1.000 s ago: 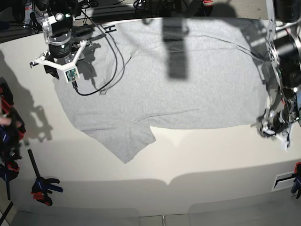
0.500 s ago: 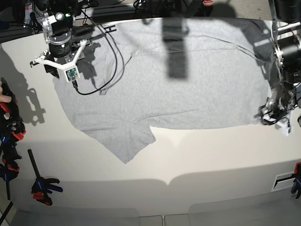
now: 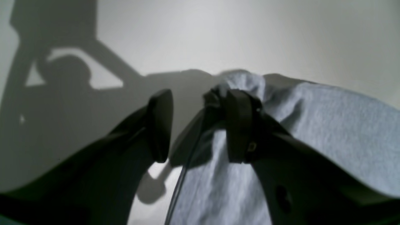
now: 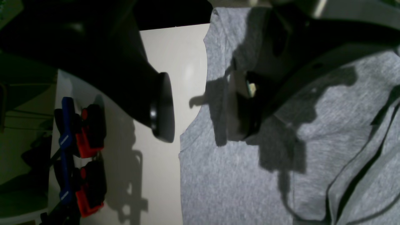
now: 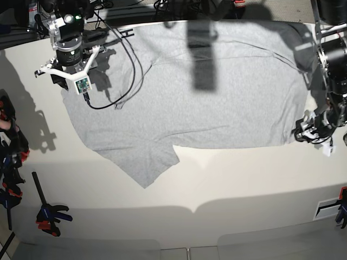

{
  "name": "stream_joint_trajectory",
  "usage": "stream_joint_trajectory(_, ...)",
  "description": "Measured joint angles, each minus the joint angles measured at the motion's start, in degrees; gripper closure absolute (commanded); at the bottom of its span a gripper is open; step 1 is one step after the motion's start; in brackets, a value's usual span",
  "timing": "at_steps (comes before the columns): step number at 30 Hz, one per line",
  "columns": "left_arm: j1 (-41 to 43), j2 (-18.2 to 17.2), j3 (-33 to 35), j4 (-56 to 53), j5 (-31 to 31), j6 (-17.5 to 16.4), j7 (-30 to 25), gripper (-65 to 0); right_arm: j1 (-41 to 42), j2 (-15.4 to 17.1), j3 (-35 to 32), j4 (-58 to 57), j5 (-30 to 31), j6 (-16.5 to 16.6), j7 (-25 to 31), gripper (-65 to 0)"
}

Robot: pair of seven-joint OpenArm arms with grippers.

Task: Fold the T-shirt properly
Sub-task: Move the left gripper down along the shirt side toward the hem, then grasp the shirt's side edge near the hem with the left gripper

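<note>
A large light grey T-shirt (image 5: pixel 195 92) lies spread flat, plain side up, across the far half of a pale desk (image 5: pixel 233 184), with one sleeve pointing toward the near edge. No lettering, brand or label can be read on the cloth in any view (a small black mark on the desk near the shirt's far corner is too small to make out).

The left tool (image 3: pixel 200 125) is low at the shirt's corner on the right of the overhead view. Its wrist camera shows the two dark pads standing apart: one pad (image 3: pixel 239 125) has a bunched bit of the grey hem against it, the other is over bare desk. The jaws are open, so the corner is not yet pinched.

The right tool (image 4: pixel 203 106) hovers over the opposite end of the shirt, by the far-left corner. Its jaws are also open, one pad over bare desk and the other over the fabric near the shirt's edge, holding nothing. A black cable loops across the cloth just beside it.

The step in hand looks like taking hold of the shirt's edges before the first fold. The next move likely calls for closing the left tool on the hem corner, then lowering the right tool to grip its own edge, so both can lift together.

Red and blue clamps (image 5: pixel 11 157) lie at the desk's left edge, well apart from the shirt.
</note>
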Motion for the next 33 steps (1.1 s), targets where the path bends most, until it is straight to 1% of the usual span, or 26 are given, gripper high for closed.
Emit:
stream_joint_trajectory(3,-0.3,-0.2,0.0,0.8,-0.2,0.0,0.2,-25.4,0.0,0.0,0.0,0.0,0.0,0.0,0.0,-26.5)
stream_joint_trajectory(9,0.2,1.7,0.0,0.8,0.5,-0.3,1.1,-25.4,0.0,0.0,0.0,0.0,0.0,0.0,-0.1,-26.5)
stream_joint_trajectory(11,0.2,2.0,0.0,0.8,2.0,-0.3,-1.2,-25.4,0.0,0.0,0.0,0.0,0.0,0.0,-0.3,-26.5)
stream_joint_trajectory(13,0.2,2.2,0.0,0.8,5.9,-0.2,-3.5,-25.4,0.0,0.0,0.0,0.0,0.0,0.0,-0.3,-26.5)
stream_joint_trajectory(15,0.2,2.3,0.0,0.8,6.1,3.3,-5.9,-25.4,0.0,0.0,0.0,0.0,0.0,0.0,-0.6,-26.5)
stream_joint_trajectory(16,0.2,2.3,0.0,0.8,6.1,4.0,-7.0,-25.4,0.0,0.0,0.0,0.0,0.0,0.0,-0.6,-26.5)
stream_joint_trajectory(21,0.0,1.9,0.0,0.8,6.1,4.1,-12.0,-25.5,0.0,0.0,0.0,0.0,0.0,0.0,-0.9,-26.5)
stream_joint_trajectory(23,0.0,2.0,0.0,0.8,6.1,4.0,-12.0,-27.2,0.0,0.0,0.0,0.0,0.0,0.0,-0.9,-26.5)
stream_joint_trajectory(24,0.0,2.0,0.0,0.8,7.1,4.1,-12.0,-28.0,0.0,0.0,0.0,0.0,0.0,0.0,-0.9,-26.5)
stream_joint_trajectory(27,0.1,2.0,0.0,0.8,11.9,7.4,-12.0,-29.7,0.0,0.0,0.0,0.0,0.0,0.0,-1.3,-26.5)
stream_joint_trajectory(29,0.4,2.4,0.0,0.8,13.6,8.4,-11.9,-29.7,0.0,0.0,0.0,0.0,0.0,0.0,-1.3,-26.5)
stream_joint_trajectory(31,1.4,2.9,0.0,0.9,12.9,8.2,-12.7,-29.7,0.0,0.0,0.0,0.0,0.0,0.0,-1.8,-26.5)
stream_joint_trajectory(33,2.1,3.3,0.0,1.0,10.5,8.2,-12.0,-29.7,0.0,0.0,0.0,0.0,0.0,0.0,-2.0,-26.5)
